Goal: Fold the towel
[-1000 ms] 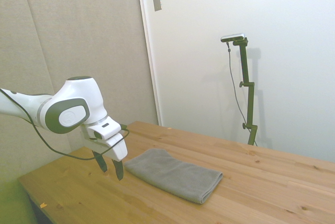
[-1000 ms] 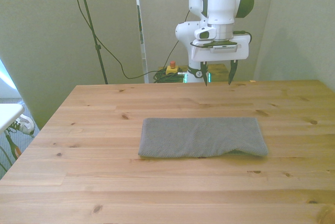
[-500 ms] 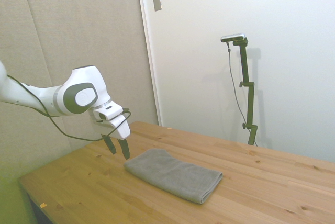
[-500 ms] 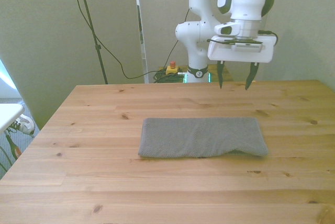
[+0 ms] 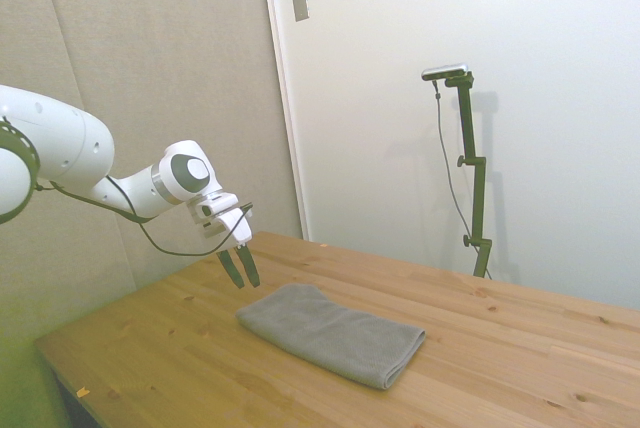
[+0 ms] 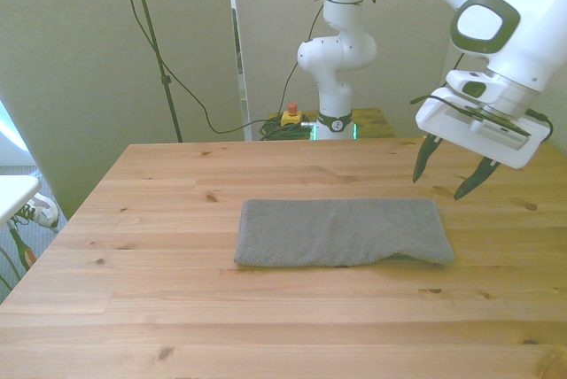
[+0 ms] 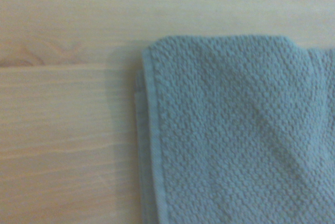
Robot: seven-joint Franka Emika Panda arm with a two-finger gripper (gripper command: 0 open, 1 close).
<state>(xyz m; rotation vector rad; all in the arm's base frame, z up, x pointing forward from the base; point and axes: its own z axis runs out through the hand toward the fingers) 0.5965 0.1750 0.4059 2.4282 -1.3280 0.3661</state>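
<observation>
One towel lengthwise across table

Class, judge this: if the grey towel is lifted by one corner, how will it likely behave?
The towel would probably droop: it lies limp in flat layers. Its thick, nubbly weave suggests good grip, little slipping. Its layers would likely fall open, since nothing visible holds them together.

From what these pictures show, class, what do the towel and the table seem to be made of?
The towel: soft woven cloth, probably cotton, matt grey; the wrist view shows a bumpy waffle-like weave and a stitched hem. The table: wood, likely pine, with joined planks, visible grain and dark knots, and a smooth, lightly sheened surface, perhaps varnished or oiled.
</observation>
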